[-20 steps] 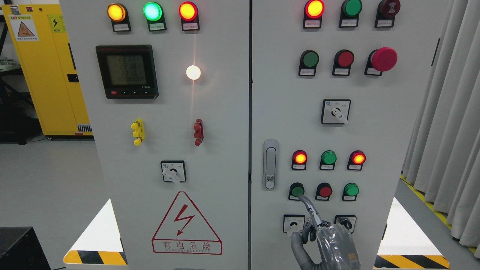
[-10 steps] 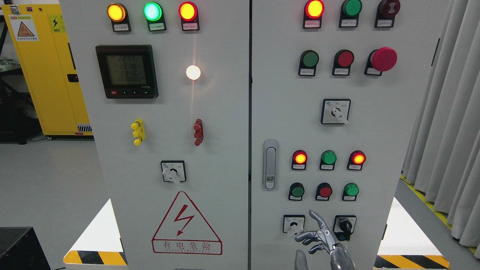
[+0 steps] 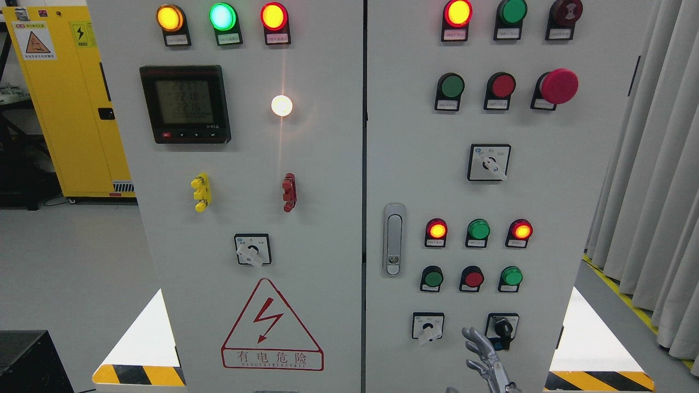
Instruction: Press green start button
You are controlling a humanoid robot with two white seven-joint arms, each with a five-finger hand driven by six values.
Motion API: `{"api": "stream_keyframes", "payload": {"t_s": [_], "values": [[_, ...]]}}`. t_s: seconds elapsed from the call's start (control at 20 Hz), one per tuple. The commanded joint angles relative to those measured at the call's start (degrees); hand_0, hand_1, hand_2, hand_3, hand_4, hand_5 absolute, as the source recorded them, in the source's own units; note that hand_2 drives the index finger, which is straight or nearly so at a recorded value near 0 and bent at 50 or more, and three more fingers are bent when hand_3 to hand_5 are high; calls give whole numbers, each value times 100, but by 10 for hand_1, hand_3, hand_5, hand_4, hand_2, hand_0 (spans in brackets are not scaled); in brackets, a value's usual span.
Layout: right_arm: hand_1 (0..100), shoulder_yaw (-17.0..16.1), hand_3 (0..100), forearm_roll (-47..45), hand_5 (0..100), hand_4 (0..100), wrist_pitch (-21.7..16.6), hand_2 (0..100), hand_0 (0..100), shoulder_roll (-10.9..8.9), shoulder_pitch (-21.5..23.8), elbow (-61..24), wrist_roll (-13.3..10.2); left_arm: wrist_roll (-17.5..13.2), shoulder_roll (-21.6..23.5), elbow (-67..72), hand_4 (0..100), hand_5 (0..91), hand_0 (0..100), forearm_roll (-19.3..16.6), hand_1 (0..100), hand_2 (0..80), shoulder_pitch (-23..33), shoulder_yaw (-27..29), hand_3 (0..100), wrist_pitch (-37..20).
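Head view is showing the right hand (image 3: 483, 357) hanging low at the bottom edge of the cabinet's right door (image 3: 551, 180). Its fingers are loosely spread and holding nothing, and they are lying between the white selector switch (image 3: 428, 328) and the black key switch (image 3: 502, 327). The left arm is not showing.

The nearest candidate for the green start button (image 3: 433, 278) is sitting at the left end of the lowest button row. It is above and to the left of the hand and clear of it.

A red button (image 3: 473, 279) is sitting just beside it, with a second green button (image 3: 511, 276) further right. The press is therefore calling for one extended fingertip, the others tucked back, coming in square to the button face. It should be staying off the selector switch below.
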Motion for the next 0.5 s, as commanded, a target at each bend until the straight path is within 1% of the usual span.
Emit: {"api": "stream_keyframes", "payload": {"t_s": [0.0, 0.15, 0.45], "values": [[711, 84, 0, -86, 0, 0, -97, 0, 677, 158, 274, -200, 15, -5, -5, 0, 0, 0, 120, -8, 556, 0, 0, -6, 0, 1], [710, 190, 0, -77, 0, 0, -115, 0, 662, 167, 388, -261, 15, -5, -5, 0, 0, 0, 120, 1, 556, 0, 0, 3, 0, 1], [710, 199, 0, -77, 0, 0, -115, 0, 649, 167, 388, -261, 24, -5, -5, 0, 0, 0, 120, 1, 556, 0, 0, 3, 0, 1]]}}
